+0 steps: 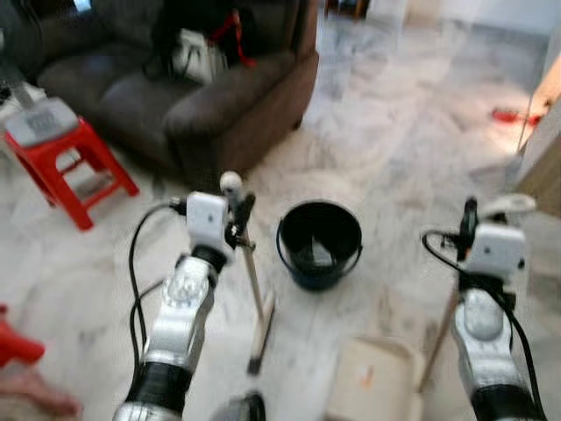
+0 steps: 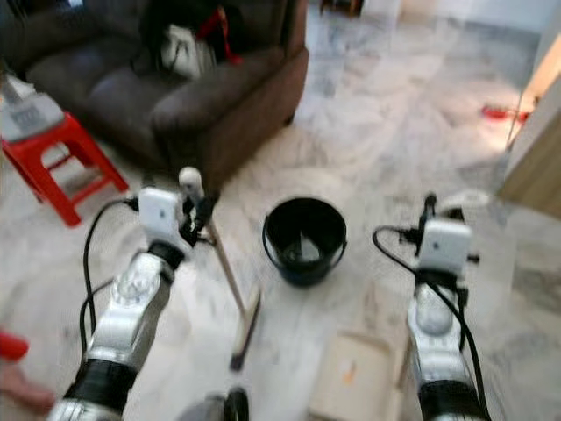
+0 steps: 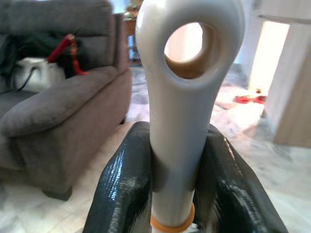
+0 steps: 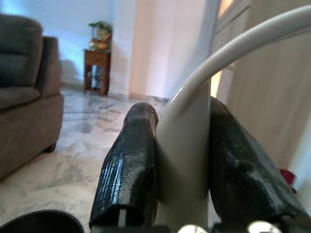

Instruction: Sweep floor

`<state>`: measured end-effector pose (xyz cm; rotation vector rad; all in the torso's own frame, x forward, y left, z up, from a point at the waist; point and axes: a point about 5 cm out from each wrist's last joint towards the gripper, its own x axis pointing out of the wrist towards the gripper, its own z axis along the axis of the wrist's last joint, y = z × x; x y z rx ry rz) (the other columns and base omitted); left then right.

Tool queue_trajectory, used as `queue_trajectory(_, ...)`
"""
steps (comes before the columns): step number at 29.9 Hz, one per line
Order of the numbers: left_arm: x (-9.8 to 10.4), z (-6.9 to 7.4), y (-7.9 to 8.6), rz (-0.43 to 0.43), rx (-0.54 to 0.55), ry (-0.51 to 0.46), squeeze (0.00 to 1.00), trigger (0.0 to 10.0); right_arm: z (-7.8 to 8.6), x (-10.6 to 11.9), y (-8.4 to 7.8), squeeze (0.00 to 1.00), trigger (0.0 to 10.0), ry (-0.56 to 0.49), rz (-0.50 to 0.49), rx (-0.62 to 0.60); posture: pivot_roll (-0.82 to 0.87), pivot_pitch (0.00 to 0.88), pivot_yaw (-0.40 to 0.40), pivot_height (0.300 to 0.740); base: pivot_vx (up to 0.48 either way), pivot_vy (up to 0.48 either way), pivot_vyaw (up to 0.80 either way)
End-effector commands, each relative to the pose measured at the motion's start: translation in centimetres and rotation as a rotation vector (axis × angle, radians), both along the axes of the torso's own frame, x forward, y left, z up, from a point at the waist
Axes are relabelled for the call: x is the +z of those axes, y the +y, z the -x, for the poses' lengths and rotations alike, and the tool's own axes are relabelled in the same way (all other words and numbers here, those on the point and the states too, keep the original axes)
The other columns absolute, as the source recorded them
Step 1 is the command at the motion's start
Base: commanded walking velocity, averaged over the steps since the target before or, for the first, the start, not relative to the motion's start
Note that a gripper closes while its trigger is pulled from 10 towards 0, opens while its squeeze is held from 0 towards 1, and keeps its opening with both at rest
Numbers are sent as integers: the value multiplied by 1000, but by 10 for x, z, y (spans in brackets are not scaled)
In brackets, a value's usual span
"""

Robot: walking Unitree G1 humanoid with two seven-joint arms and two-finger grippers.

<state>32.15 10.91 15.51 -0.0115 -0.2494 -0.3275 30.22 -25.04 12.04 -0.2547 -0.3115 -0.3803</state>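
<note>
My left hand clamps the cream-handled wooden broom, its head on the marble floor beside the black round bucket; my right hand grips the beige long-handled dustpan. I'd draw short, low strokes toward the pan

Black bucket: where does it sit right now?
In the left eye view the black bucket stands on the marble floor ahead, between both arms, just right of the broom and beyond the cream dustpan.
</note>
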Motion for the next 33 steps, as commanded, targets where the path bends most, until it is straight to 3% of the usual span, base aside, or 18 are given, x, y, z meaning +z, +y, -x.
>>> queue_trajectory(1, 11, 0, 1, 13, -1, -48, 0, 10000, -3, 5, 4, 0, 10000, -17, 16, 28, 101, 95, 2, 740, -311, 0, 0)
queue_trajectory(9, 11, 1, 0, 15, -2, -47, 0, 10000, -3, 4, 6, 0, 10000, -12, 11, 43, 99, 94, 0, 740, -308, 0, 0)
queue_trajectory(19, 11, -1, 0, 15, 1, -49, 0, 10000, -6, 2, 9, 0, 10000, 6, -1, 57, 97, 87, -2, 740, 0, 0, 0)
queue_trajectory(33, 9, 0, -2, 10, -14, -42, 0, 10000, -6, -1, 11, 0, 10000, 23, -11, 72, 90, 63, 4, 740, 0, 0, -800)
